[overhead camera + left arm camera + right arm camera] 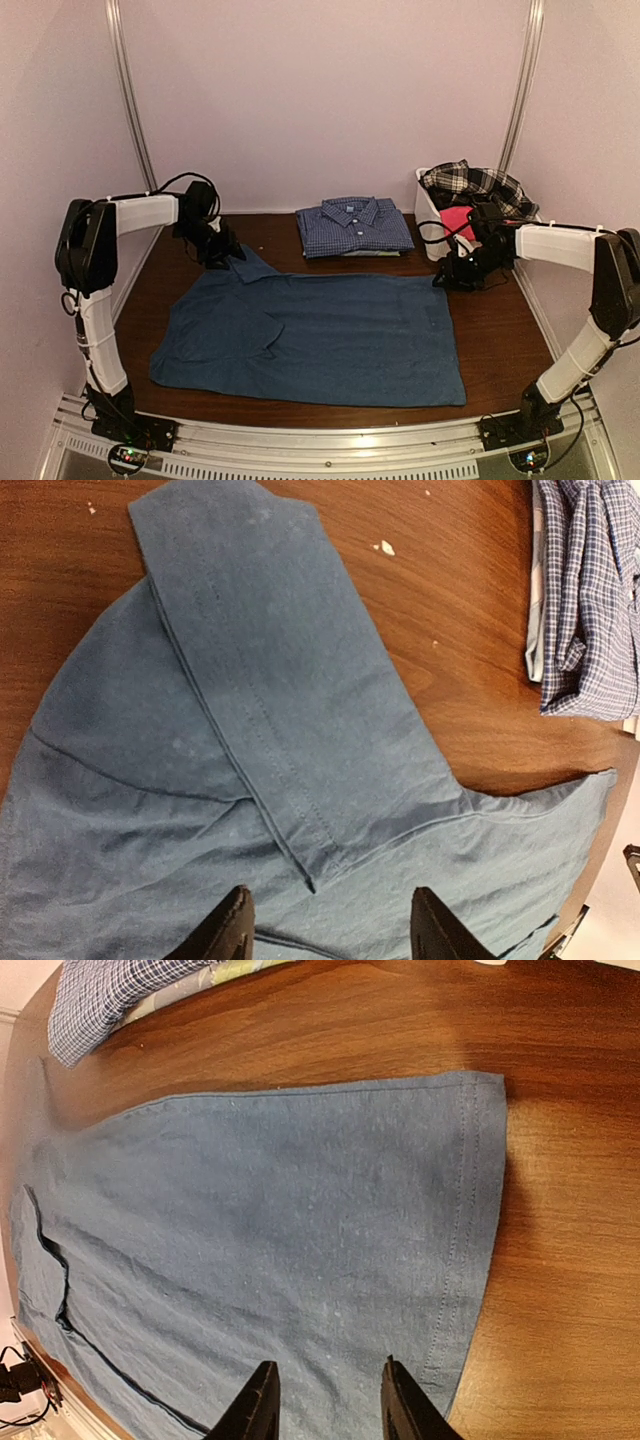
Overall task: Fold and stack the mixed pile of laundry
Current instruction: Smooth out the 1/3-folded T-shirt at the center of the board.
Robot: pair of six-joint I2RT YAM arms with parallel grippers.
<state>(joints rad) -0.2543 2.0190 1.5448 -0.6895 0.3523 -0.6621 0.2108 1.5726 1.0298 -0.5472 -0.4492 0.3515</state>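
Note:
The dark blue T-shirt point(320, 340) lies spread flat on the brown table. One sleeve point(270, 680) is folded inward over the body. My left gripper point(216, 250) hovers at the shirt's far left sleeve; its jaws point(335, 930) are open and empty just above the cloth. My right gripper point(450, 276) is at the far right corner, open and empty point(328, 1405) over the hem point(470, 1240). The black-and-white plaid shirt point(478, 182) and the bright pink piece point(457, 220) lie in the white bin point(428, 214).
A folded blue-checked shirt point(355, 228) lies at the back centre, also showing in the left wrist view point(590, 590) and the right wrist view point(110, 990), with a pale layer under it. Pale walls close in the table on three sides.

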